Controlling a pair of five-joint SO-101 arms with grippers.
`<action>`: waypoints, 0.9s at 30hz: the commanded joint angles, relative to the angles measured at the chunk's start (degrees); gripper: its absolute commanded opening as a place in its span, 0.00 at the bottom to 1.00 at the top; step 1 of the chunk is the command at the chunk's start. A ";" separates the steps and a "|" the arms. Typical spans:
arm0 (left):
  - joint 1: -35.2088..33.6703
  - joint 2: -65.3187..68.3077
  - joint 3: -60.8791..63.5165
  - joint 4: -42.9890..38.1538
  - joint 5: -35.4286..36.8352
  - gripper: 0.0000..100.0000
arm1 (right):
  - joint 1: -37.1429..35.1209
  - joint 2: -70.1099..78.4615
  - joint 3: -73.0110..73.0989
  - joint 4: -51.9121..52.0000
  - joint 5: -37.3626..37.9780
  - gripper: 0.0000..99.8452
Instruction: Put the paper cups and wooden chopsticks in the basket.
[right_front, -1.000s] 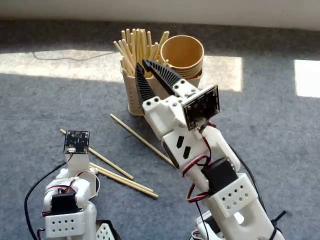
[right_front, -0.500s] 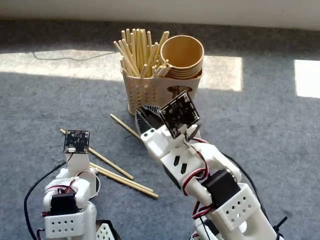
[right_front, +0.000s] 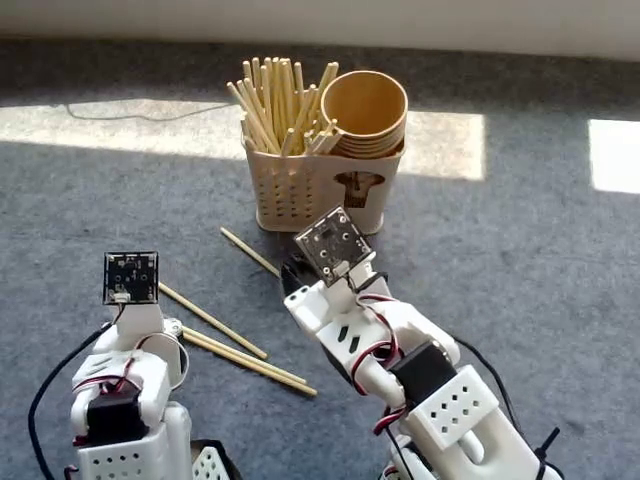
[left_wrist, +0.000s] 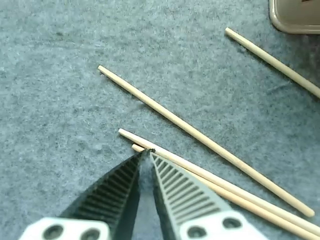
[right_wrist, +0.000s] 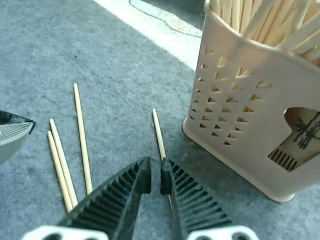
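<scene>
Wooden chopsticks (right_front: 212, 320): four pale, thin round sticks lie loose on the grey carpet (right_front: 520, 260) in front of the arms. A thick bundle of others stands upright in the cream perforated plastic basket (right_front: 300, 190).
Basket: upright, beyond the loose sticks, holding the bundle and the stacked tan paper cups (right_front: 365, 105) side by side.
Right gripper (right_wrist: 155, 182): a second ago it was raised at the basket's rim with its jaws nearly shut. It has since swung down and back, and now hangs low over the single loose stick (right_wrist: 158, 131) that lies just beside the basket. Its jaws are parted by only a thin slit and hold nothing.
Left gripper (left_wrist: 148, 151): the jaws are pressed together and empty, with the tips at one end of the paired sticks (left_wrist: 190, 165). This arm has shifted slightly sideways in the last second.
Meaning: the visit to the basket looks finished and the right arm seems to be going for another stick — the cups look done, with four sticks left.
Next: the jaws will likely need to widen and straddle the stick — at present it runs roughly along the slit, not across it.
</scene>
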 joint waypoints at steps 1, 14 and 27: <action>-0.40 0.84 1.98 -0.09 -0.44 0.00 | -0.48 -1.36 0.48 0.22 0.44 0.04; -0.66 0.75 11.21 -0.09 -0.35 0.00 | -0.48 -0.84 -4.44 14.02 0.44 0.04; -0.31 0.75 11.21 -0.09 -0.26 0.00 | -0.48 3.30 -10.07 23.16 0.70 0.04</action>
